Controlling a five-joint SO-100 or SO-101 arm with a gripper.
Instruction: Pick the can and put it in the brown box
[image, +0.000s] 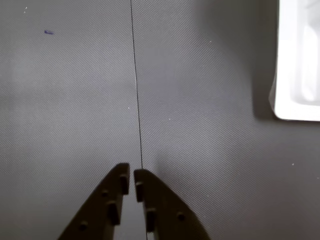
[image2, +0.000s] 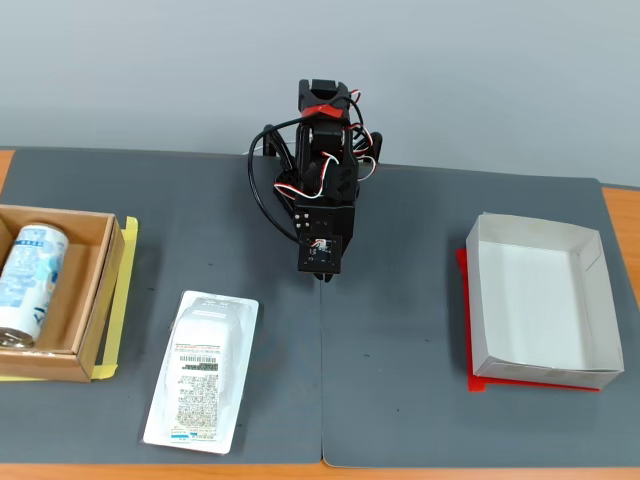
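Fixed view, arm (image2: 325, 190) folded, pincer (image: 131, 181) closed

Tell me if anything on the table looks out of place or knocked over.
Nothing stands out. The can lies on its side inside the brown box, and the blister pack lies flat, slightly angled, on the mat.

Fixed view: a plain pale grey-blue wall (image2: 150, 70) fills the upper third of the frame. Below it, two dark grey mats (image2: 420, 400) lie side by side, their seam (image2: 321, 380) running vertically near the centre. Orange-brown table (image2: 620, 205) edges show at the right, at the left and along the bottom. Lighting is even and diffuse. Wrist view: the mat's fine woven texture (image: 65, 100) with soft shadows.
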